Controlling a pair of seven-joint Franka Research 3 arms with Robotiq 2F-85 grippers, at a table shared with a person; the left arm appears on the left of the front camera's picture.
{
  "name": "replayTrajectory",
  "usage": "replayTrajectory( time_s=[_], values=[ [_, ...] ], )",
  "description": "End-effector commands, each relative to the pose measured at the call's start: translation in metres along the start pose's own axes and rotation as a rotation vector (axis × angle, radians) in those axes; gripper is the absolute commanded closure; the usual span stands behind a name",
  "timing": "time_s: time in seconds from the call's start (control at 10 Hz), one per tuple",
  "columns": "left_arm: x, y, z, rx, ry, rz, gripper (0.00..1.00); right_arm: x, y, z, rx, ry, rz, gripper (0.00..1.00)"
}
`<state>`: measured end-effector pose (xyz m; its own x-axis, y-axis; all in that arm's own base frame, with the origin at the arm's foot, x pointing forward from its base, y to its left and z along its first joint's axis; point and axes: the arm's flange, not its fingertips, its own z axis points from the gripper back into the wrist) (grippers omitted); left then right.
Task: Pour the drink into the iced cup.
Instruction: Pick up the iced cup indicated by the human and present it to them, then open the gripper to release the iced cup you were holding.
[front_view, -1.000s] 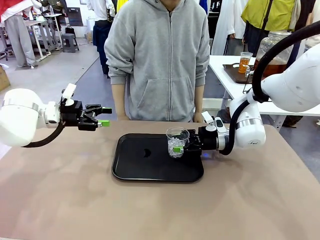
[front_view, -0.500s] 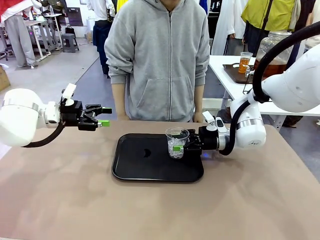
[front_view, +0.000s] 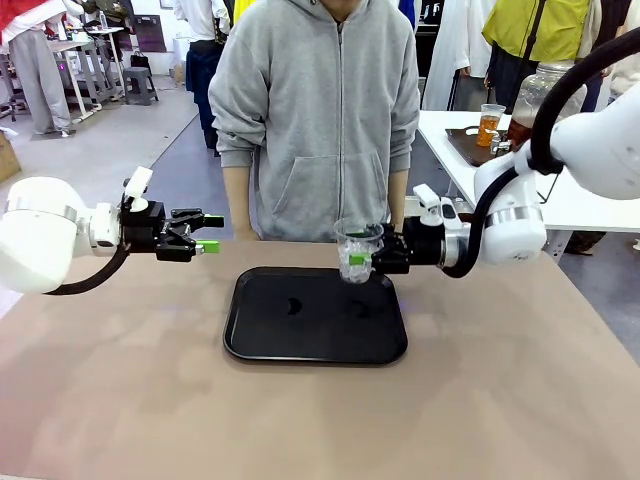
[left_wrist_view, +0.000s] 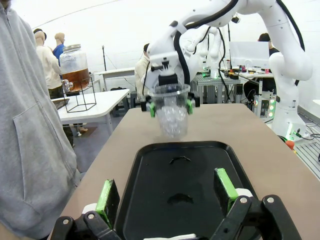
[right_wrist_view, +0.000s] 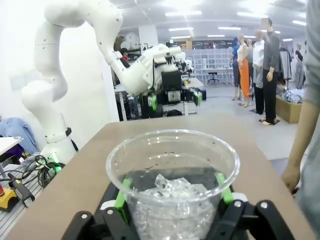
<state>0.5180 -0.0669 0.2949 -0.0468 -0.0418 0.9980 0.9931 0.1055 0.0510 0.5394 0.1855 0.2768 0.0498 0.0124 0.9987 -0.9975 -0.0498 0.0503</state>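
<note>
Presumably lifting step: clear plastic ice cup (front_view: 358, 238) clamped in right hand (front_view: 357, 262) above black tray (front_view: 260, 340), left hand (front_view: 208, 233) spread empty; next probably needs level carry.

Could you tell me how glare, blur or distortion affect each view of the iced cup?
Front view: even light, iced cup sharp, faint sheen on the black tray. Left wrist view: wide-angle stretch, pale washed-out wall behind. Right wrist view: cup looms large; ceiling lights glare.
</note>
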Motion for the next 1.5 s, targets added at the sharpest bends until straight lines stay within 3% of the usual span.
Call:
replayTrajectory(
  time_s=[0.0,0.4,0.5,1.4],
  values=[
    [0.002,0.0,-0.001,-0.003,-0.006,0.0,0.0,0.027,-0.01,-0.003,0.016,-0.009,0.008,0.18],
    [0.002,0.0,-0.001,-0.003,-0.006,0.0,0.0,0.062,-0.028,-0.009,0.011,-0.003,0.049,0.18],
    [0.002,0.0,-0.001,-0.003,-0.006,0.0,0.0,0.049,-0.018,-0.003,0.004,-0.012,0.075,0.18],
    [0.002,0.0,-0.001,-0.003,-0.006,0.0,0.0,0.049,-0.018,-0.003,0.004,-0.012,0.075,0.18]
  ],
)
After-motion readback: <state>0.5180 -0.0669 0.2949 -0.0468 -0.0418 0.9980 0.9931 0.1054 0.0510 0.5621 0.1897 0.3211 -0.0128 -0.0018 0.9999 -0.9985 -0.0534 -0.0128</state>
